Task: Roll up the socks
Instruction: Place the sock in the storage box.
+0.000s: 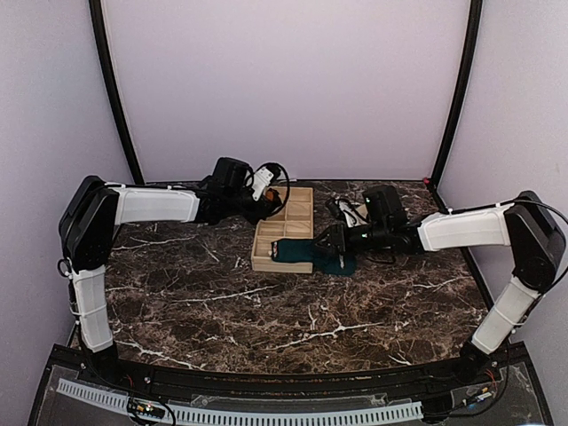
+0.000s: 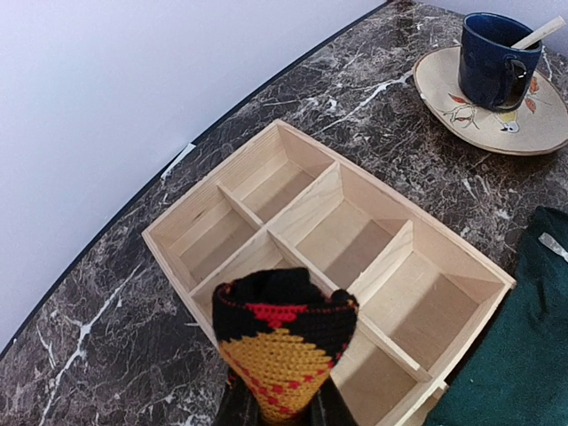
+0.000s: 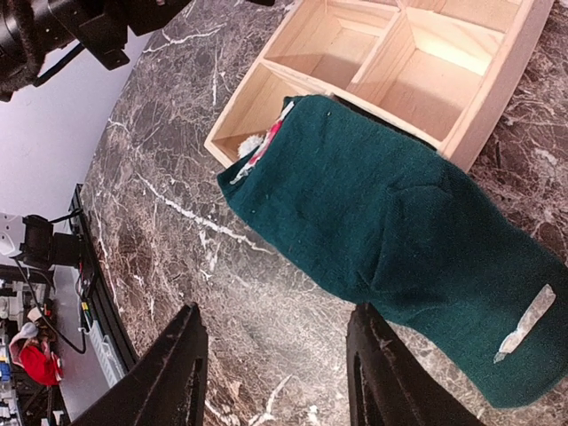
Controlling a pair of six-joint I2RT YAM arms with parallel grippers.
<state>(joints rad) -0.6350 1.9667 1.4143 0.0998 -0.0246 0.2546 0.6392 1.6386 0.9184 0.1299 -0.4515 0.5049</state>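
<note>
My left gripper [image 2: 282, 406] is shut on a rolled black, yellow and red sock [image 2: 284, 342] and holds it above the far-left part of the wooden divided tray [image 2: 342, 182]. In the top view the left gripper [image 1: 263, 200] hovers at the tray's [image 1: 286, 229] far left side. A dark green sock [image 3: 399, 231] lies flat, draped over the tray's [image 3: 417, 62] near corner and onto the marble. It also shows in the top view [image 1: 312, 257]. My right gripper [image 3: 280, 373] is open and empty, just beside the green sock's edge, over bare marble [image 1: 335, 244].
A blue cup [image 2: 493, 60] with a stick in it stands on a patterned saucer [image 2: 461, 102] to the right of the tray. A black-framed wall runs behind the tray. The marble table's front edge lies toward the arm bases.
</note>
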